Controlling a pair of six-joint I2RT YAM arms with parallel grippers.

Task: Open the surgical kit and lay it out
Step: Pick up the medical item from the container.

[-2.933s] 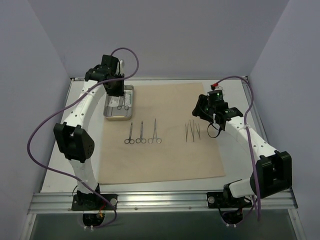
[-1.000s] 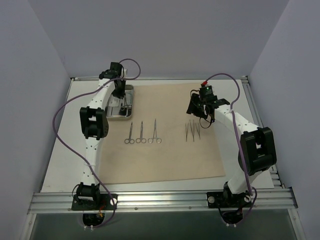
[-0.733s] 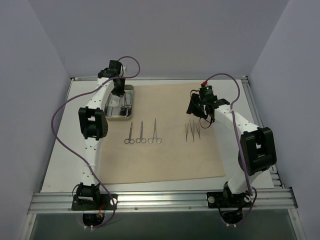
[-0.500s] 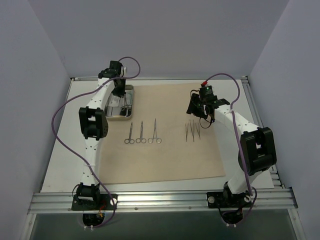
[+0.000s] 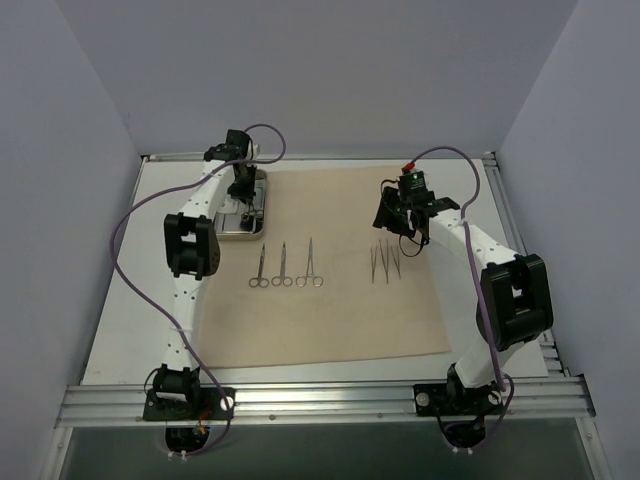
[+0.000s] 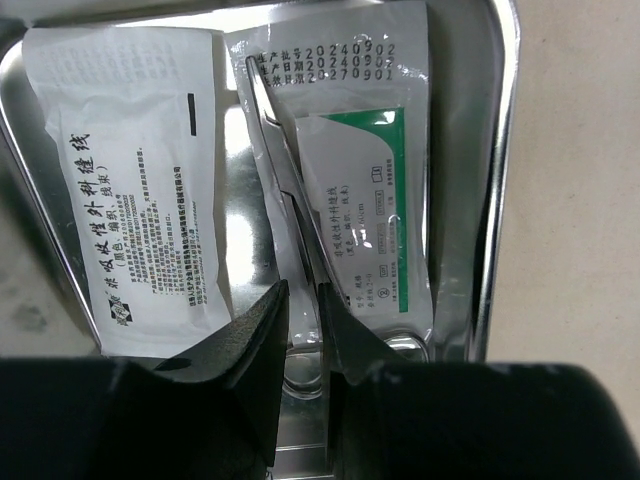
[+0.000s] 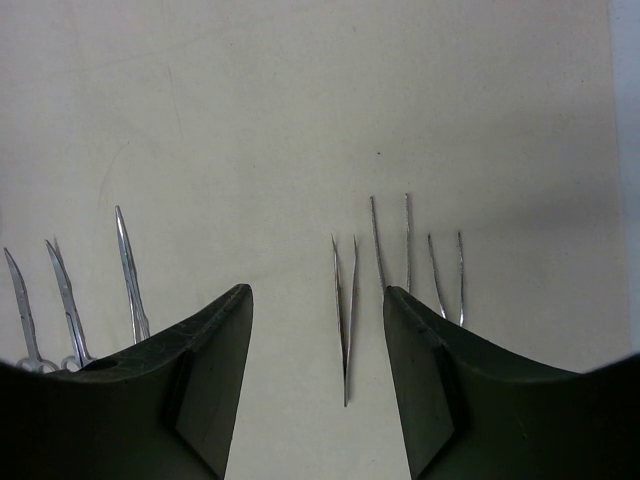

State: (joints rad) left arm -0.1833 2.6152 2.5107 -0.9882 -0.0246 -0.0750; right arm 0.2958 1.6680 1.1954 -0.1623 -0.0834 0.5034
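The beige cloth [image 5: 330, 310] lies spread out flat. The steel tray [image 5: 228, 232] sits at its far left corner. In the left wrist view the tray [image 6: 497, 200] holds two printed packets [image 6: 140, 190] [image 6: 360, 180] with a steel scissor-handled instrument [image 6: 280, 160] between them. My left gripper [image 6: 303, 290] [image 5: 240, 188] is down in the tray, jaws closing around that instrument's shank. Three scissor-handled instruments [image 5: 284, 265] and three tweezers [image 5: 385, 262] lie in rows on the cloth. My right gripper [image 7: 318, 290] [image 5: 393, 222] is open and empty above the tweezers [image 7: 345, 310].
The tips of the laid-out instruments [image 7: 130, 270] show at the left of the right wrist view. Bare cloth stretches in front of both rows. The white table [image 5: 130, 330] shows left of the cloth. Grey walls close in on three sides.
My left gripper has moved down into the tray and its arm has drawn in. The right arm has held still for the last second.
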